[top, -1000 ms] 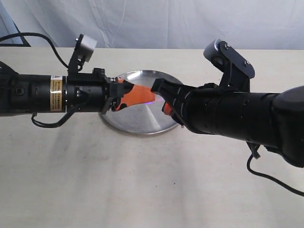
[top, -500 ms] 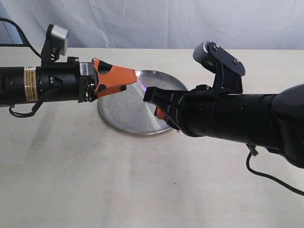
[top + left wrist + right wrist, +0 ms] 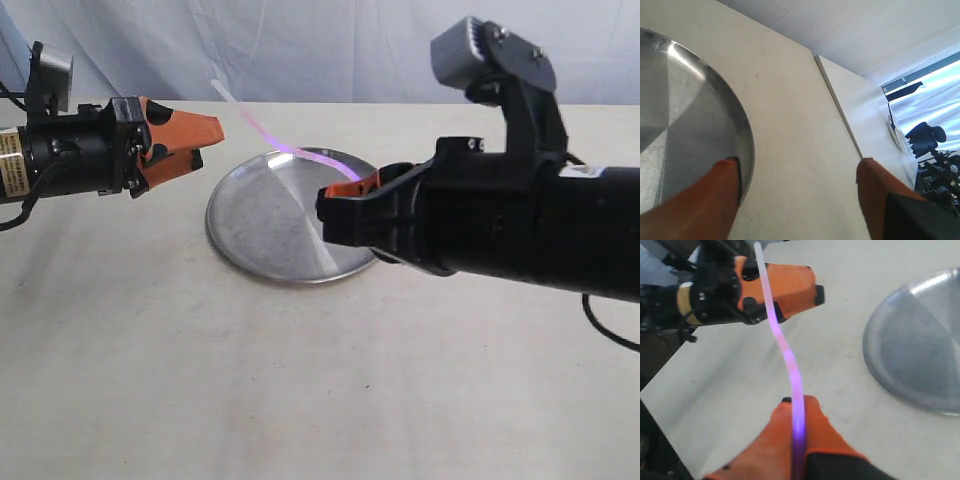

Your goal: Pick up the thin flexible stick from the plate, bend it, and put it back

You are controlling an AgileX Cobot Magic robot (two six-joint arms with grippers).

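Pink, the stick (image 3: pixel 290 150) arcs above the plate (image 3: pixel 265 225) in the exterior view, its right end clenched in the right end effector (image 3: pixel 347 196), its free end slanting up-left near the left end effector (image 3: pixel 200 135), which hangs level left of the plate. Left wrist view: that end effector's fingers (image 3: pixel 695 205) stand spread, nothing between them. Right wrist view: the stick runs out of the clenched tips toward the left arm, so returning it looks like the right arm's job.
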